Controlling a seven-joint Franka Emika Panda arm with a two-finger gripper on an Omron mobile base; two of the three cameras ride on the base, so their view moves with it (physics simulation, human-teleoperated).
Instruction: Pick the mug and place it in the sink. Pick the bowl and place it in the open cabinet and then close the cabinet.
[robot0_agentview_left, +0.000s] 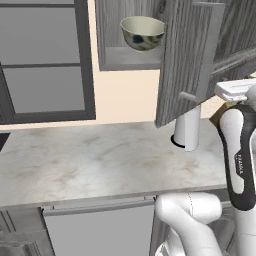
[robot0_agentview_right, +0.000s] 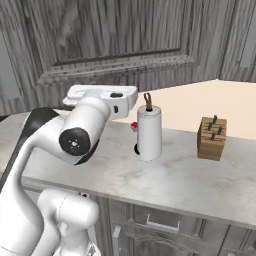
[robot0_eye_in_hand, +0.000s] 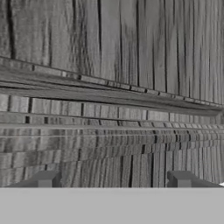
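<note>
The bowl (robot0_agentview_left: 142, 32), cream with dark blue blotches, sits upright on the grey shelf inside the cabinet (robot0_agentview_left: 131, 59). The cabinet's raised-panel door (robot0_agentview_left: 187, 60) stands swung open toward me. My gripper (robot0_eye_in_hand: 113, 181) is open and holds nothing. Its fingertips (robot0_eye_in_hand: 43, 179) stand wide apart, close against the door's wood-grain face (robot0_eye_in_hand: 113, 87). The white hand (robot0_agentview_left: 235, 90) is level with the door's lower right edge, on the door's outer side (robot0_agentview_right: 120, 45). The mug is out of view. A black strip at the counter's far left (robot0_agentview_left: 2, 141) may be the sink; I cannot tell.
A white paper towel roll (robot0_agentview_left: 187, 129) stands on the marble counter (robot0_agentview_left: 90, 160) just below the open door. A wooden knife block (robot0_agentview_right: 211, 137) sits farther right. A dark-framed window (robot0_agentview_left: 45, 60) is at the left. Grey lower cabinets (robot0_agentview_left: 100, 230) run under the counter.
</note>
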